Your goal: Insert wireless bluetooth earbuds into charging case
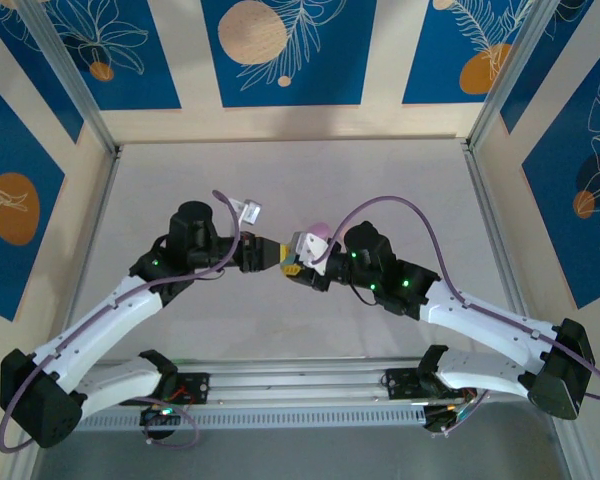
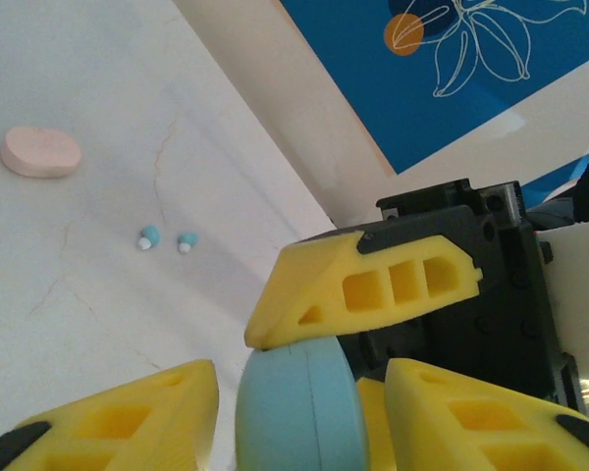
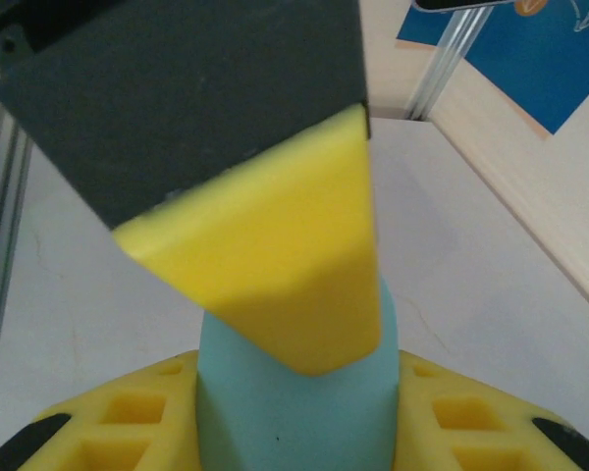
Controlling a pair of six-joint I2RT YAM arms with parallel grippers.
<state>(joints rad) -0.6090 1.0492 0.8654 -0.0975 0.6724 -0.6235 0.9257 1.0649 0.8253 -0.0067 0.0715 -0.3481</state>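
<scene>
A light-blue charging case (image 2: 294, 412) hangs edge-on above the table, where the two arms meet at mid-table. My right gripper (image 3: 296, 363) is shut on this case (image 3: 294, 427), its yellow fingers pressing both sides. One right finger (image 2: 373, 289) rests on the case's top edge in the left wrist view. My left gripper (image 2: 302, 373) straddles the case with narrow gaps on either side, so it is open. In the top view the left gripper (image 1: 274, 256) and right gripper (image 1: 298, 264) nearly touch. Two tiny light-blue earbuds (image 2: 167, 239) lie side by side on the table beyond.
A peach-pink oval case (image 2: 41, 152) lies flat on the white table, farther off than the blue earbuds. A purplish-pink rounded object (image 1: 318, 230) peeks out just behind the right wrist. The beige wall foot (image 2: 275, 108) runs well beyond the earbuds.
</scene>
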